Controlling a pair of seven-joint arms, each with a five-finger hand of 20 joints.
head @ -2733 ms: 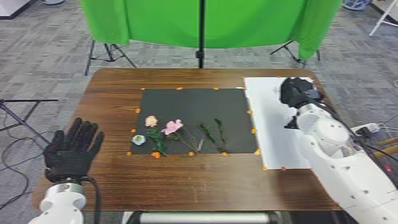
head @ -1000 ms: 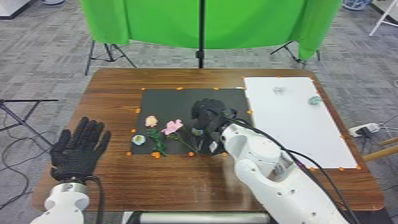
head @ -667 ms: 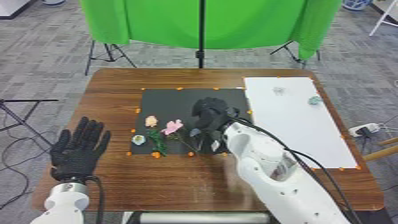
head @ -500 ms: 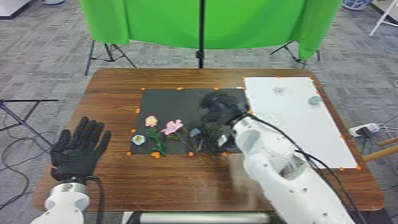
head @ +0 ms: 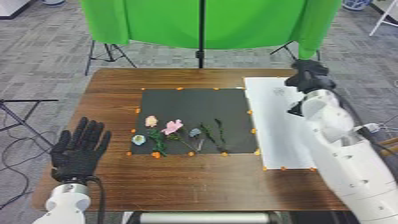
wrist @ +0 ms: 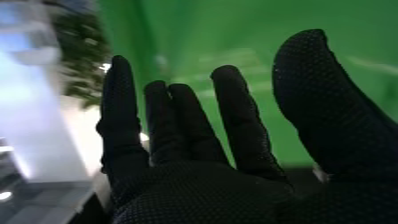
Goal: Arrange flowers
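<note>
1 pale flower [head: 280, 91] lies on the white sheet [head: 282, 135] just left of the right hand [head: 310, 80], fingers nearly straight, holding nothing.

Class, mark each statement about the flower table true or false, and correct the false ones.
1. The pink flower lies on the dark mat. True.
2. The left hand is to the right of the dark mat. False: the left hand is to its left.
3. The right hand is by the far end of the white sheet. True.
4. The right hand is a closed fist. False: the right hand's fingers are straight.
</note>
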